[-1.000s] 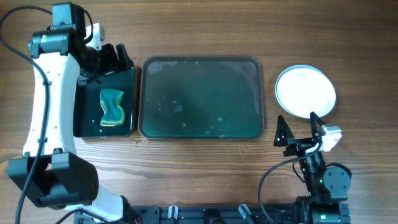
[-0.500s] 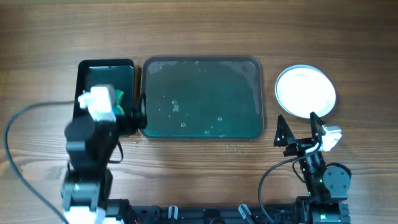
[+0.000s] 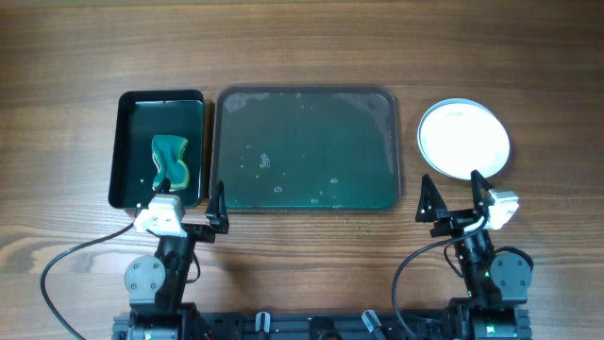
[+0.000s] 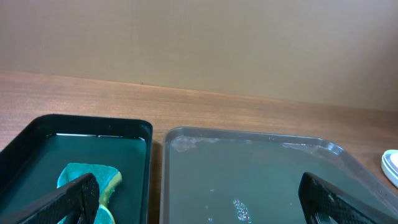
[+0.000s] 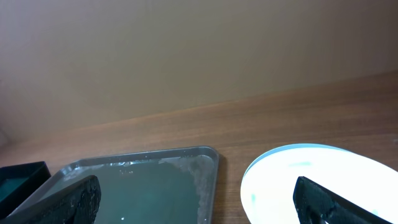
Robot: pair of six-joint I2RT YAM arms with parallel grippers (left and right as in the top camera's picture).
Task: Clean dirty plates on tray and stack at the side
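Observation:
The dark green tray [image 3: 305,94] lies mid-table with no plates on it, only wet flecks; it also shows in the left wrist view [image 4: 249,140] and the right wrist view [image 5: 143,155]. The plates [image 3: 463,139] sit as a stack to the right of the tray, white on top with a pale blue rim; the stack also shows in the right wrist view [image 5: 298,180]. My left gripper [image 3: 185,210] is open and empty at the table's near edge, in front of the bin. My right gripper [image 3: 453,198] is open and empty just in front of the stack.
A black rectangular bin [image 3: 123,151] stands left of the tray and holds a teal-and-yellow sponge [image 3: 170,162], also seen in the left wrist view [image 4: 87,177]. Cables run by both arm bases at the near edge.
My left arm has pulled back from over the bin at the far left to the near table edge. The sponge stays in the bin. The right arm has not moved.

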